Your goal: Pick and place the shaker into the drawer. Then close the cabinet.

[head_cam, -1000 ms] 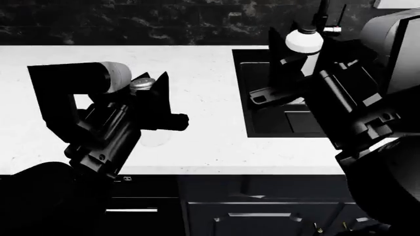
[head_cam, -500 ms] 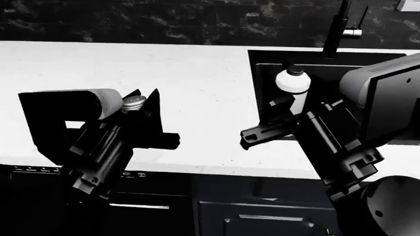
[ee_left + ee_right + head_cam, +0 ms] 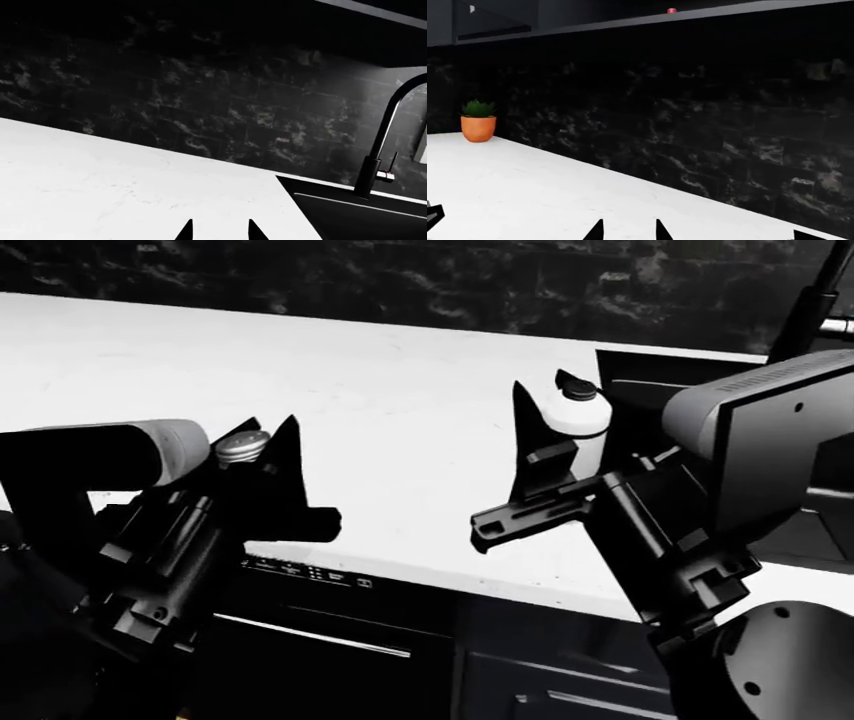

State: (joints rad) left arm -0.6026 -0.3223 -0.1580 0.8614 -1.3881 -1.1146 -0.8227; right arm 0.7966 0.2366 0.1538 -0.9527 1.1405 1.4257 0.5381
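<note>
The shaker [image 3: 244,446] is held clamped in the left gripper [image 3: 260,462]. The right gripper [image 3: 550,440] holds the white bottle with the black cap. The drawer isn't seen yet, so the shaker should be kept upright and lowered slowly.

Potted plant [image 3: 478,121] on white counter [image 3: 527,190], perhaps succulent

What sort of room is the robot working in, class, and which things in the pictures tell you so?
Most likely a kitchen: a white stone-look countertop against a dark marbled backsplash, a black sink basin with a tall curved faucet, and dark cabinet fronts under the counter.
</note>
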